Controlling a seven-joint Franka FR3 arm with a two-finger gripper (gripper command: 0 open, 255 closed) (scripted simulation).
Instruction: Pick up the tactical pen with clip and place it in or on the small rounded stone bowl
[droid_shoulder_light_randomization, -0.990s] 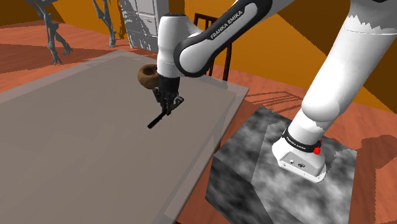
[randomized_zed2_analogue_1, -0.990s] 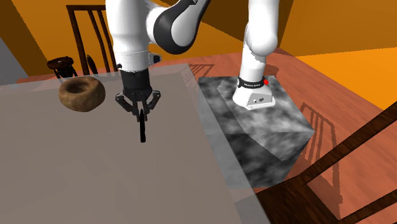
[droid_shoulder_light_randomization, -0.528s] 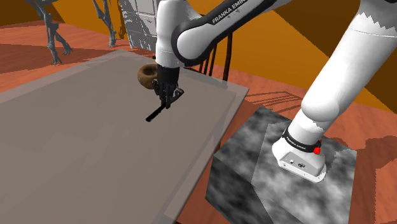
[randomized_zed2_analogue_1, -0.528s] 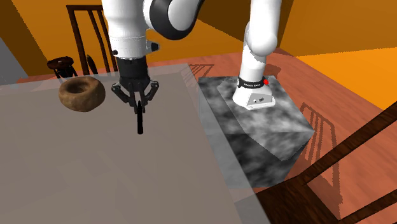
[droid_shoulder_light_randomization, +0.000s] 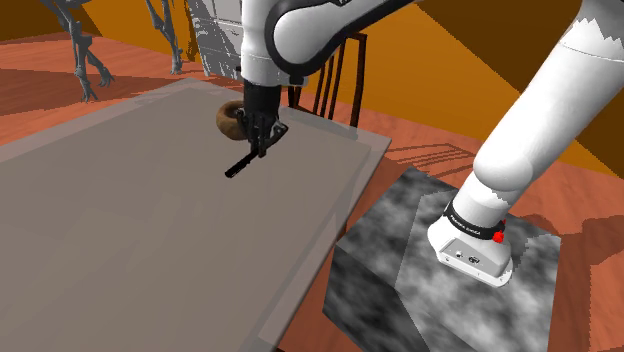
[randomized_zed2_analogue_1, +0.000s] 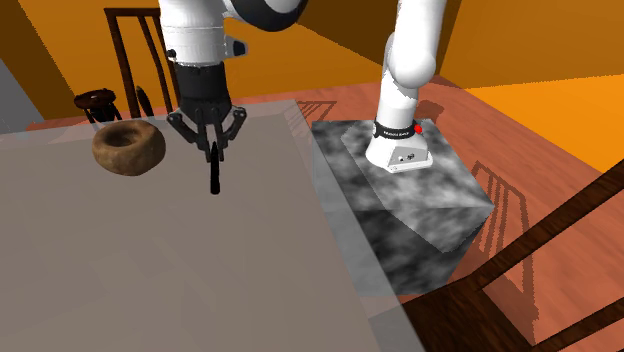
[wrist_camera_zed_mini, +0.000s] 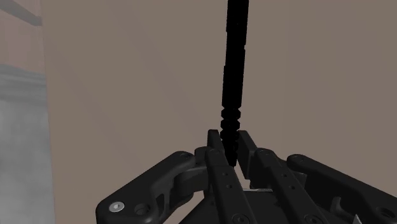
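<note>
The black hand (randomized_zed2_analogue_1: 213, 152) hangs above the grey bench (randomized_zed2_analogue_1: 180, 270), its two fingers clamped on the upper end of a slim black pen (randomized_zed2_analogue_1: 213, 175). The pen is held clear of the surface, free tip pointing down.

In the second exterior view the pen points almost straight to six o'clock. The brown, ring-shaped bowl (randomized_zed2_analogue_1: 128, 147) rests on the bench at about nine o'clock from the hand, near but apart. In the shoulder view the pen (droid_shoulder_light_randomization: 243, 165) slants toward seven o'clock, and the bowl (droid_shoulder_light_randomization: 230, 118) is partly hidden behind the hand (droid_shoulder_light_randomization: 262, 148). The wrist view looks along the pen: the fingers (wrist_camera_zed_mini: 216, 159) pinch a ribbed section of the pen (wrist_camera_zed_mini: 234, 63), and its shaft runs on in segmented bands.

Open bench spreads below the hand. In the second exterior view the bench edge nearest the mottled grey stand (randomized_zed2_analogue_1: 420, 200) lies toward three o'clock. A dark chair (randomized_zed2_analogue_1: 135, 50) stands beyond the bowl.
</note>
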